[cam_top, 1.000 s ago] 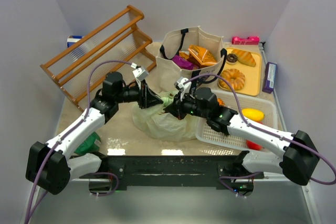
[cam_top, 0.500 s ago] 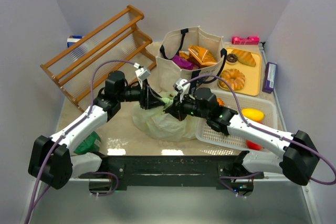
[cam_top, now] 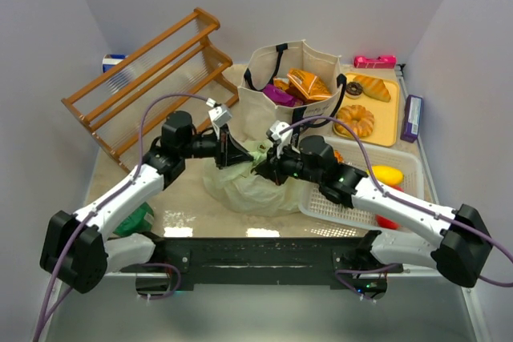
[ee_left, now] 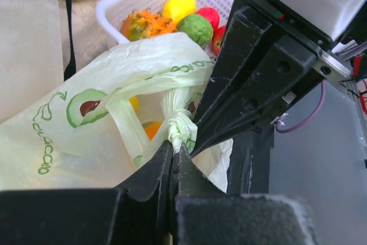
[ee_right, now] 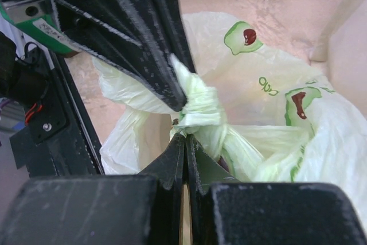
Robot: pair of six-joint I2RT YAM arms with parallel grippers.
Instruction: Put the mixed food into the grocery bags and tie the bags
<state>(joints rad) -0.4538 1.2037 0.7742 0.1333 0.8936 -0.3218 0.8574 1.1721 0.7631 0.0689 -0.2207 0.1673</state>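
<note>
Seen from above, two white-and-black arms reach in from the near edge and meet over the middle of the table. The left arm bends at the elbow and stretches rightward, its left gripper (cam_top: 239, 156) lying nearly level; the right arm angles leftward across the white mesh basket (cam_top: 325, 207), its right gripper (cam_top: 258, 167) pointing at the left one, tips almost touching. Both meet at the top of the pale green plastic bag (cam_top: 248, 190), which sits slumped on the table between them, just nearer than the beige canvas tote (cam_top: 262, 98). The left wrist view shows the left fingers pressed together, pinching the twisted handle at the knot (ee_left: 181, 127); the right wrist view shows the right fingers likewise closed on the plastic under that knot. The tote holds orange and purple snack packets (cam_top: 307, 84). The bag is printed with avocado drawings and green lettering that seems to read "avocado", though it is creased and partly hidden.
</note>
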